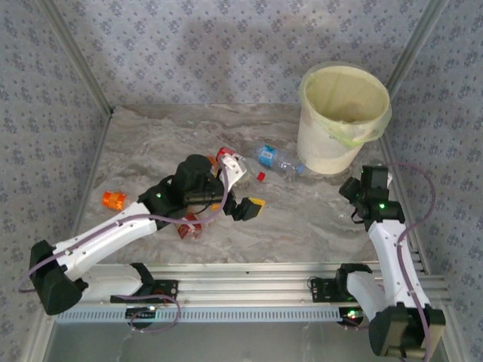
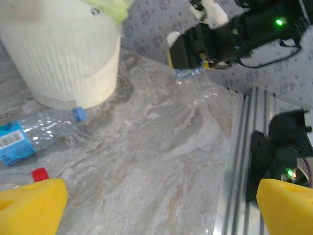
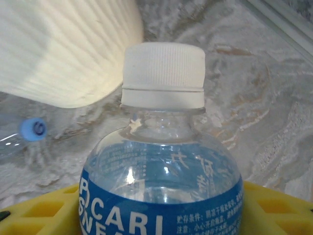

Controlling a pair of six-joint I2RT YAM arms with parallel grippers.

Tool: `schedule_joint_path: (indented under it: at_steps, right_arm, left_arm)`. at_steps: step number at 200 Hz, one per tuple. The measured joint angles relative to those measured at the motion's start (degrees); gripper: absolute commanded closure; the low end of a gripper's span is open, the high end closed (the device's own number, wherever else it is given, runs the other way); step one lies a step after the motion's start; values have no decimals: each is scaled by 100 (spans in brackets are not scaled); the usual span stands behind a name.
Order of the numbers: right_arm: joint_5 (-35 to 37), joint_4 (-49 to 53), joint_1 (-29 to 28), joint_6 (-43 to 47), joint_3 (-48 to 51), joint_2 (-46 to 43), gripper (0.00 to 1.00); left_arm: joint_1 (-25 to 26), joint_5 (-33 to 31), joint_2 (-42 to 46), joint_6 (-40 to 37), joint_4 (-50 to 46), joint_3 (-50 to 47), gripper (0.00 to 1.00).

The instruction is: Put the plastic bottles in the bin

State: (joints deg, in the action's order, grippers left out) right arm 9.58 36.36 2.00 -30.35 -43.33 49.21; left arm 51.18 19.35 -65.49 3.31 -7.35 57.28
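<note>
From above, your bin (image 1: 343,117) stands at the 1 o'clock corner of the table (image 1: 302,226). A blue-label bottle (image 1: 278,160) lies on its side with its cap end at the bin's foot, and a red-capped clear bottle lies just beside it. An orange bottle (image 1: 115,200) lies well apart at 9 o'clock. Your left claw (image 1: 249,207) hangs mid-table, and your right claw (image 1: 353,196) sits at the bin's 6 o'clock.

On the right wrist camera, a white-capped bottle (image 3: 163,161) points its cap to 12 o'clock. Yellow fingers (image 3: 34,215) press on both its sides, so your right claw is partly closed and gripping it. The bin is behind at 10 o'clock.

On the left wrist camera, your left claw is spread wide with nothing between its fingers. The bin is at 11 o'clock and the blue-label bottle at 9 o'clock. The right claw with its bottle is at 1 o'clock.
</note>
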Motion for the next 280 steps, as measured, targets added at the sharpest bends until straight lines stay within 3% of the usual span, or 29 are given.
schedule_joint_path:
  at_steps: [83, 119, 150, 208, 280]
  right_arm:
    - [1576, 638, -2164, 24, -1137, -487, 38]
    - [1993, 647, -2413, 90, -1377, -457, 38]
    - [2592, 684, -3383, 686, -2426, 289, 38]
    - [2758, 221, -3366, 1615, -3814, 1209, 39]
    - [2177, 144, -2616, 2127, -5193, 2516, 40]
  left_arm:
    - [-273, -385, 468, 341, 680, -501, 0]
    - [-293, -400, 507, 343, 763, -511, 0]
    - [-367, -350, 507, 343, 935, -629, 0]
    - [-400, -354, 507, 341, 1058, -688, 0]
    - [-400, -328, 507, 317, 1058, -688, 0]
